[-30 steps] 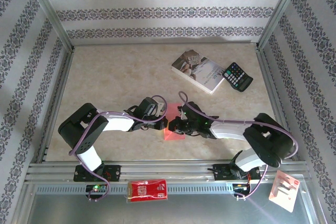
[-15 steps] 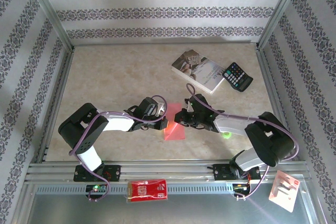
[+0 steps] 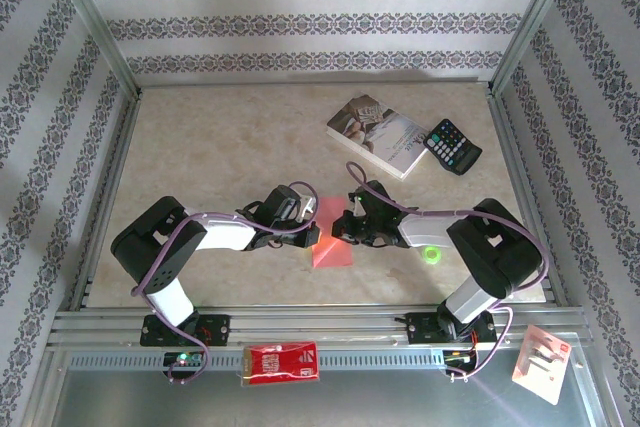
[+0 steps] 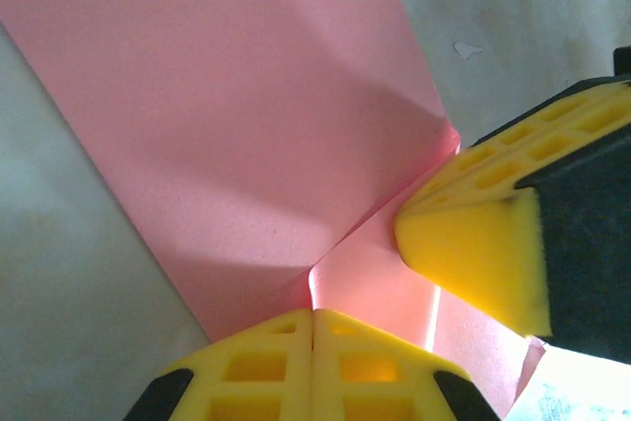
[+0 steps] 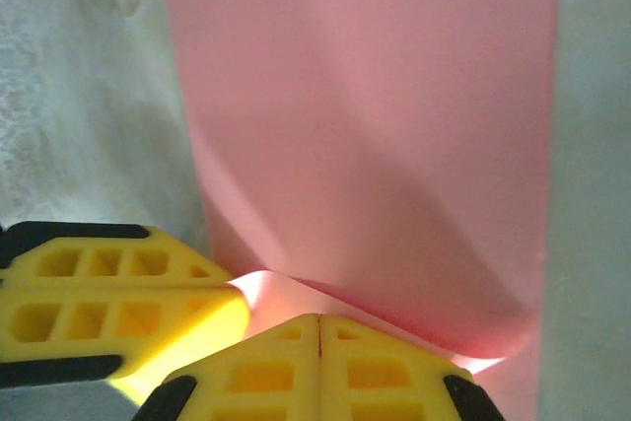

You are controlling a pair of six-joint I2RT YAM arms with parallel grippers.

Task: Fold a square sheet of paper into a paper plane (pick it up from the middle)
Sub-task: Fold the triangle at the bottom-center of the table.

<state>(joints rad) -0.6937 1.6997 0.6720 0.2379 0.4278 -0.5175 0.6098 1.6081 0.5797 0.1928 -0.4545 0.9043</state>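
Observation:
The pink-red sheet of paper (image 3: pixel 336 253) lies partly folded on the table, near the front and between my two grippers. My left gripper (image 3: pixel 308 239) is shut, and its tips (image 4: pixel 314 315) sit right at the end of a raised crease in the paper (image 4: pixel 246 115). My right gripper (image 3: pixel 343 233) is shut too. Its tips (image 5: pixel 318 320) rest on the lower layer while a curled flap of the paper (image 5: pixel 375 145) bulges just beyond them. The two grippers almost touch. I cannot tell whether either one pinches the paper.
A paperback book (image 3: pixel 378 135) and a black calculator (image 3: pixel 452 145) lie at the back right of the table. A small red packet (image 3: pixel 282 363) sits on the front rail, and a white packet (image 3: pixel 541 362) at the front right corner.
My right arm has drawn back and its elbow has swung up and in, with the gripper staying at the paper's right edge. The left arm has not moved.

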